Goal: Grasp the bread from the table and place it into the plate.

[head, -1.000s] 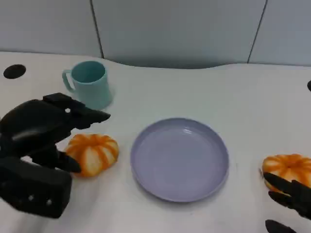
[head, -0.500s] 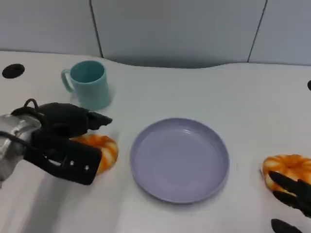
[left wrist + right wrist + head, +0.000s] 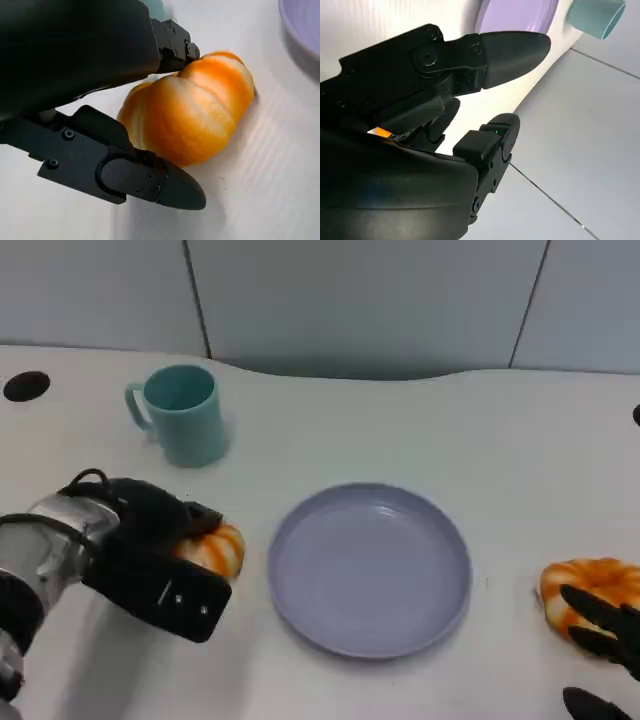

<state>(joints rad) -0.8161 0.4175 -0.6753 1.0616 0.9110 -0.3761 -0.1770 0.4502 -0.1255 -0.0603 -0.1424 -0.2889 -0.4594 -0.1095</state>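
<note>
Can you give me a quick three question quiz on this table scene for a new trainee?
1. True or false: the plate already has bread in it.
2. Which item stands farthest back on the table: A the cup, B the plate, C the right bread?
3. What is the left hand closing around?

Key: 1 false, the plate has no bread in it. 2 A. 3 the left bread, with fingers on both sides; whether it is gripped is unclear.
</note>
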